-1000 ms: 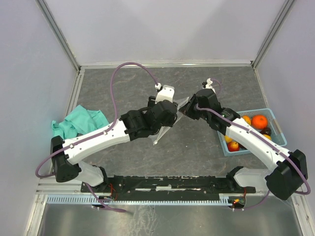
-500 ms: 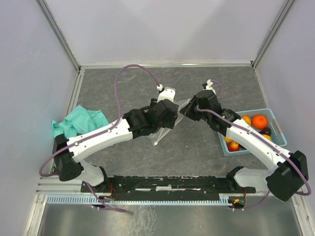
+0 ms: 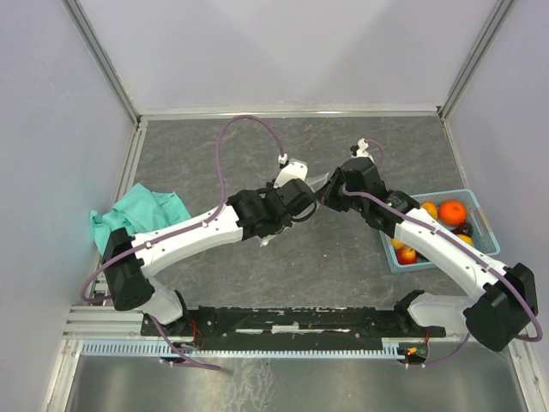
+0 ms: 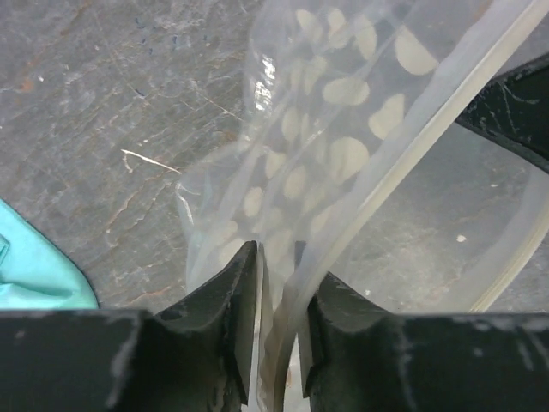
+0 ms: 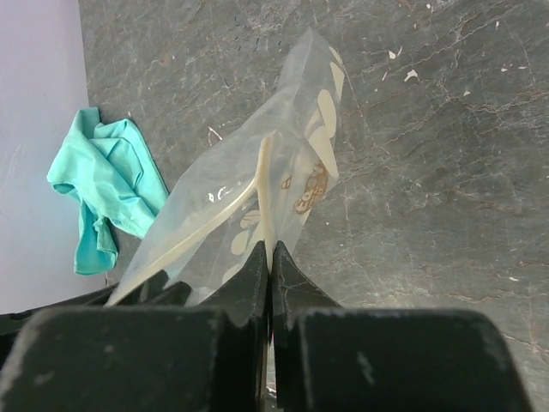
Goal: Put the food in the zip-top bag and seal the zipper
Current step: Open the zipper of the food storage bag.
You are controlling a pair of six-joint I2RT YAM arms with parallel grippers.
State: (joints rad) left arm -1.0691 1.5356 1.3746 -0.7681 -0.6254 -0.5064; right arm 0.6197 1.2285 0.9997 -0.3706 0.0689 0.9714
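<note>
Gripping: left tool is closing on the zip-top bag film; right tool clamps its zipper edge.
Change: left tool has moved down, lower than a second ago.
Bag: clear, crinkled, white-dotted, held above the grey veined worktop.
Food: the food, glossy and round, sits in the blue basket, right.
Cloth: teal cloth, rumpled, left.

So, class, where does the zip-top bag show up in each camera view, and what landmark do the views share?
Top external: zip-top bag just above picture centre, small and partly hidden.
Left wrist: the bag fills the centre and upper right.
Right wrist: the bag sits centre, rising from the bottom.
Shared landmark: teal cloth, left in every view.
</note>
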